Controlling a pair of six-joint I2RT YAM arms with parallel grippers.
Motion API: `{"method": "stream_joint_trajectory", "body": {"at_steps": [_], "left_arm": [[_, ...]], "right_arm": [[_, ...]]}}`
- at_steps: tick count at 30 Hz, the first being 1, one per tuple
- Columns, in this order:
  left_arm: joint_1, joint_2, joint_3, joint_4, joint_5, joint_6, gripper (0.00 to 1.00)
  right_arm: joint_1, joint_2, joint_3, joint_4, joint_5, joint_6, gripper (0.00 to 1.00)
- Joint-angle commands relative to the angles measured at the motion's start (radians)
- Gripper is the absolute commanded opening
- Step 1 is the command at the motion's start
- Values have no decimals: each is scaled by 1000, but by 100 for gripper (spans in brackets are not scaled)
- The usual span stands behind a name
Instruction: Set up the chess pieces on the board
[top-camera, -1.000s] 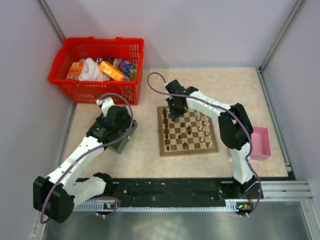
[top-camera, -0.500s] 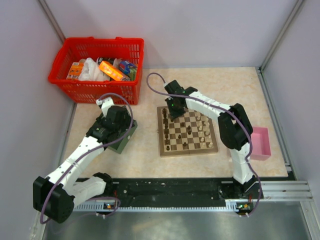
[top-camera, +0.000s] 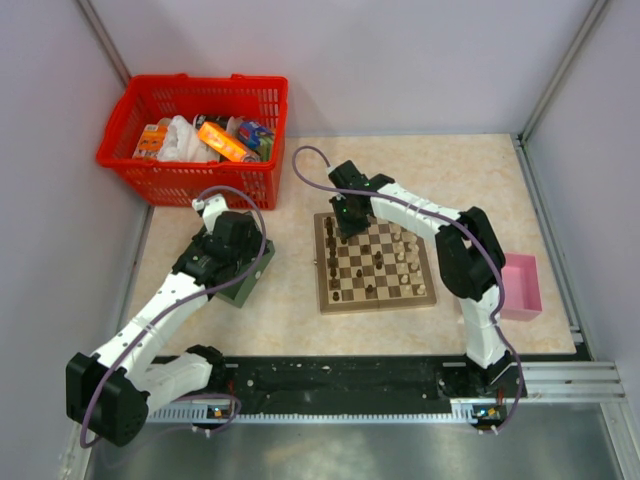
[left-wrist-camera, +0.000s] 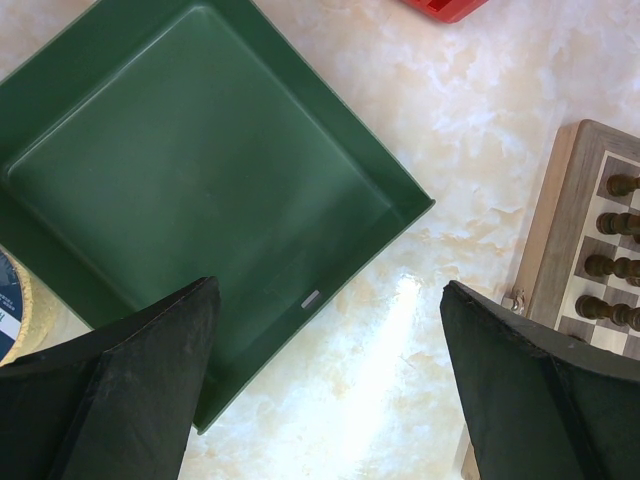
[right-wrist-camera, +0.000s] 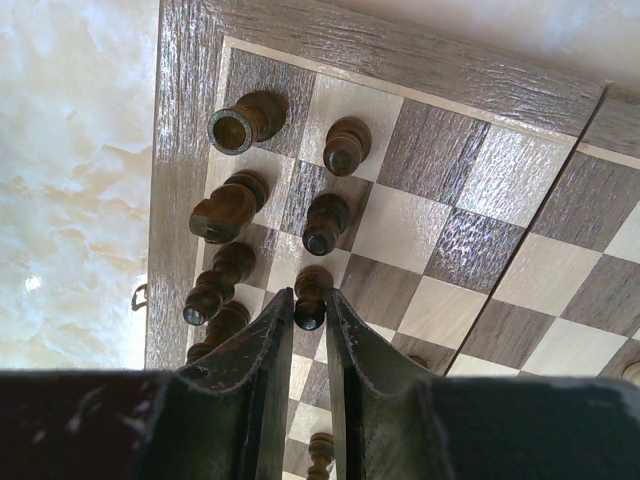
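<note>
Now, the right gripper (right-wrist-camera: 310, 305) sits at the far left corner of the square checked wooden board (right-wrist-camera: 182, 150), its black fingers pinched shut on a small dark brown wooden pawn (right-wrist-camera: 312, 283) standing one row in from the edge. Beside it, more dark brown chess pieces (right-wrist-camera: 228, 215) already line the edge squares. The job looks about halfway: several pieces stand loose mid-board, and the pale cream pieces (top-camera: 404, 250) at the right look ragged. The left gripper (left-wrist-camera: 328, 290) hangs wide open over the green square tray (left-wrist-camera: 180, 170), holding nothing.
</note>
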Motion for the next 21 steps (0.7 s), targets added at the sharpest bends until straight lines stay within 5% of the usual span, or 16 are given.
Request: {"method": "stream_joint_trajectory", "body": {"at_steps": [1,21], "left_arm": [[4,-13,16,29,-1,-7,96],[4,-4,19,29,4,-8,96]], "right_arm": [[16,4,32,2,-9,5,20],[16,20,58,4,-36,3,20]]}}
